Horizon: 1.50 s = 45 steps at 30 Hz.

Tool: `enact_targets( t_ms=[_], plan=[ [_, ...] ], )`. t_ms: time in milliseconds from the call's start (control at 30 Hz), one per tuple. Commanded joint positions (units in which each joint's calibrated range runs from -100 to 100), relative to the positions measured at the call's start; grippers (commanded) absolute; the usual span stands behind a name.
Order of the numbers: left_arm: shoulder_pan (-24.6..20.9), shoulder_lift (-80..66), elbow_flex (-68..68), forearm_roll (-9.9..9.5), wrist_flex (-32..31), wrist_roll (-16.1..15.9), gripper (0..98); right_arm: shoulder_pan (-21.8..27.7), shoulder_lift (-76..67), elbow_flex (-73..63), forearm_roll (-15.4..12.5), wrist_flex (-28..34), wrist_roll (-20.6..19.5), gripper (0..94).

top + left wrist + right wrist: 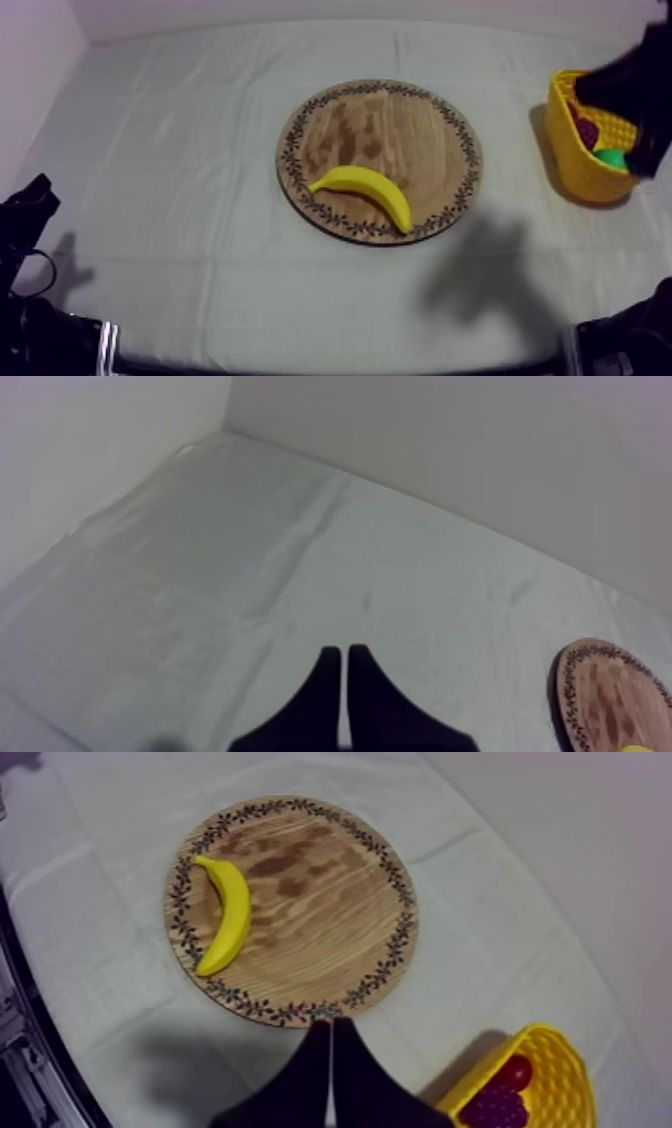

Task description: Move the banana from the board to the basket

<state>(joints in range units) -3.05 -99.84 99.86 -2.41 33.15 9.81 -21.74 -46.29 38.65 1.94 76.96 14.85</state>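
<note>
Right fingers [352, 1077] together beside cut-off yellow basket [565, 1077]

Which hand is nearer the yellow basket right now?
Right. The right hand hangs close by the yellow basket; the left hand sits at the opposite side of the table, with the wooden board in between.

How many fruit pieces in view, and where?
4: a banana on the wooden board; grapes, a small red fruit and a green piece in the yellow basket. The right arm covers part of the basket, so more may be hidden.
</note>
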Motion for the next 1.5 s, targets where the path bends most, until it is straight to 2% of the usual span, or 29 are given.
enact_targets(
  t_ms=[0, 167, 300, 600, 833, 933, 1133, 1233, 1367, 1467],
  plan=[
    [0.0, 0.0, 0.0, -0.01, 0.0, 0.0, 0.1, -0.2, 9.4, -16.6, -0.4, 8.4, 1.4, 0.7],
    [0.0, 0.0, 0.0, -0.01, 0.0, 0.0, 0.1, -1.2, 18.4, -26.4, 0.3, 15.9, 3.1, 0.6],
    [0.0, 0.0, 0.0, -0.01, 0.0, 0.0, 0.1, -2.6, 24.2, -31.9, 1.5, 19.2, 4.1, 0.6],
    [0.0, 0.0, 0.0, -0.01, 0.0, 0.0, 0.1, -6.2, 32.8, -38.3, 3.8, 20.3, 5.0, 0.6],
    [0.0, 0.0, 0.0, -0.01, 0.0, 0.0, 0.1, -7.7, 35.0, -36.3, 3.7, 20.4, 4.6, 3.1],
    [0.0, 0.0, 0.0, -0.01, 0.0, 0.0, 0.1, -8.2, 35.4, -35.2, 3.6, 20.4, 4.4, 11.5],
    [0.0, 0.0, 0.0, -0.01, 0.0, 0.0, 0.1, -9.3, 35.9, -35.3, 5.2, 20.3, 2.0, 41.3],
    [0.0, 0.0, 0.0, -0.01, 0.0, 0.0, 0.1, -10.1, 36.0, -35.8, 6.4, 20.3, 0.7, 53.0],
    [0.0, 0.0, 0.0, -0.01, 0.0, 0.0, 0.1, -10.4, 36.1, -35.9, 6.7, 20.1, -0.5, 63.3],
    [0.0, 0.0, 0.0, -0.01, 0.0, 0.0, 0.1, -10.4, 36.4, -35.5, 6.5, 20.0, -1.3, 67.3]
  ],
)
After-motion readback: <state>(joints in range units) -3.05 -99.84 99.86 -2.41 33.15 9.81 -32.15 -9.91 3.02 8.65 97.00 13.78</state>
